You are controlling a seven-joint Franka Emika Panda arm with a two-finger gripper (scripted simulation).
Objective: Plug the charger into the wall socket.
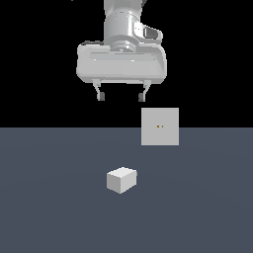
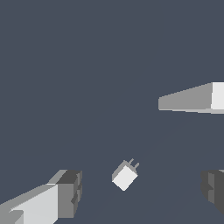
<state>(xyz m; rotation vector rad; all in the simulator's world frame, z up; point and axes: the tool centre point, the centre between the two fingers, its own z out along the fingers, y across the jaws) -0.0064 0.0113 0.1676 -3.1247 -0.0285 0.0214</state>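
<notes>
The charger (image 1: 121, 180) sits on the dark floor (image 1: 49, 207), nothing touching it, roughly mid-scene in the exterior view. It lies skewed, one corner toward the camera. In the wrist view two short prongs (image 2: 133, 164) stick out of one side of the charger (image 2: 124, 176), roughly parallel to the floor, so they prob. need no tipping up, only turning toward the holes.

The wall socket (image 1: 160, 126) hangs upright above the floor, well apart from the charger, further back and toward the exterior view's right. Its face looks at the exterior camera, w/ two tiny dark-yellow holes (image 1: 159, 126) at centre. The wrist view catches it edge-on as a slab (image 2: 192, 99), which fits a panel seen from above.

The gripper (image 1: 122, 97) hangs high above the floor, pointing down, jaws spread wide and holding nothing. The charger lies below it, which reads as a pre-grasp hover: wide opening leaves room to come down round the box. Task looks barely begun, imo; charger not yet picked up.

Count: 1 charger, 2 prongs, 1 socket, 2 holes, 1 arm w/ 2 fingers (image 2: 65, 192).
</notes>
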